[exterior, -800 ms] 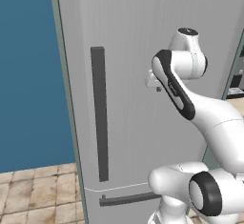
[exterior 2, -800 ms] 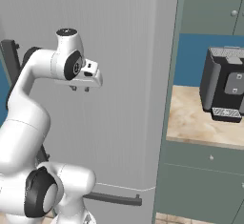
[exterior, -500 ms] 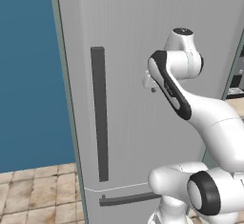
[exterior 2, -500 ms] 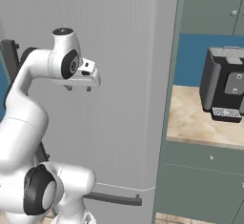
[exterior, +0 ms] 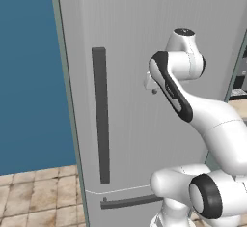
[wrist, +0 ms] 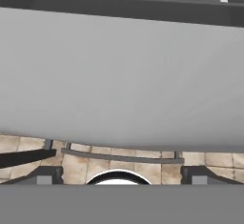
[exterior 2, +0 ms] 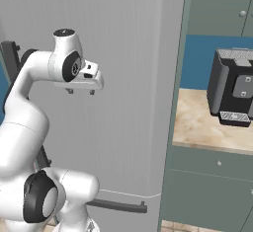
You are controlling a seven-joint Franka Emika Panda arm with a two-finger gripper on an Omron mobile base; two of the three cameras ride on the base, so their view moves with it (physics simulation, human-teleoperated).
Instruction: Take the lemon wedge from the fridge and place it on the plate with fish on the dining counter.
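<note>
The fridge (exterior: 130, 33) fills the scene as a tall light-grey cabinet, and its door is closed. A long dark vertical bar handle (exterior: 100, 115) runs down the door's left part. My gripper (exterior: 151, 88) hangs in front of the door, to the right of the handle, with its fingers pointing down. In the right base view the gripper (exterior 2: 81, 92) is open with nothing between its fingers. The hand view looks down the fridge (wrist: 119, 75) front, with the open gripper (wrist: 122, 176) at the bottom. The lemon wedge is hidden, and the plate, fish and dining counter are out of view.
A dark horizontal drawer handle (exterior: 130, 202) crosses the fridge's lower part. To the right, a dark coffee machine (exterior 2: 234, 93) stands on a beige counter (exterior 2: 197, 122) over teal cabinets. A blue wall (exterior: 29, 76) and the tiled floor (exterior: 38, 197) lie to the left.
The hand has drifted slightly left across the fridge door, toward the vertical handle. The gripper stays open and the door stays closed.
</note>
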